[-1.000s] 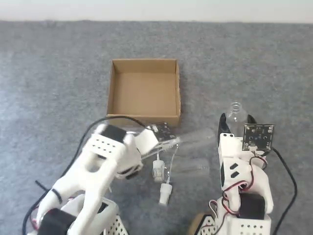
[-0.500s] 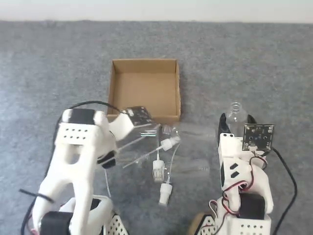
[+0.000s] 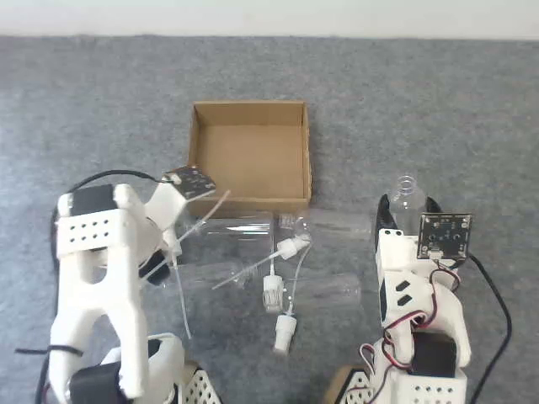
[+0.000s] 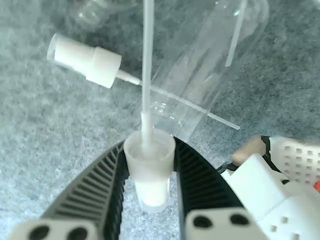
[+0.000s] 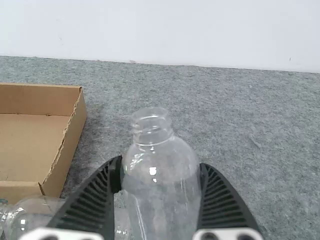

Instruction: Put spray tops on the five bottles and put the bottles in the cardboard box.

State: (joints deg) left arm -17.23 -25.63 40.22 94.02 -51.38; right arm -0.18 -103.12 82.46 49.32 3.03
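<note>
My left gripper (image 4: 149, 150) is shut on a white spray top (image 4: 148, 172), whose long dip tube (image 4: 146, 55) points away from the wrist. From above, this gripper (image 3: 173, 236) hangs left of the pile and in front of the box's left corner. My right gripper (image 5: 160, 166) is shut on an upright clear bottle (image 5: 159, 170) with an open neck, seen in the high view (image 3: 407, 198) right of the box. An empty cardboard box (image 3: 248, 160) sits at the middle back. Several capless clear bottles (image 3: 328, 288) lie on the carpet in front of it.
Four loose spray tops (image 3: 272, 290) lie among the lying bottles, one of them (image 4: 85, 61) just beyond my left gripper beside a lying bottle (image 4: 210, 65). Grey carpet covers the table, with open room left of and behind the box.
The left arm has swung left, away from the bottle pile, carrying the spray top with it. The right arm and its bottle have stayed still.
</note>
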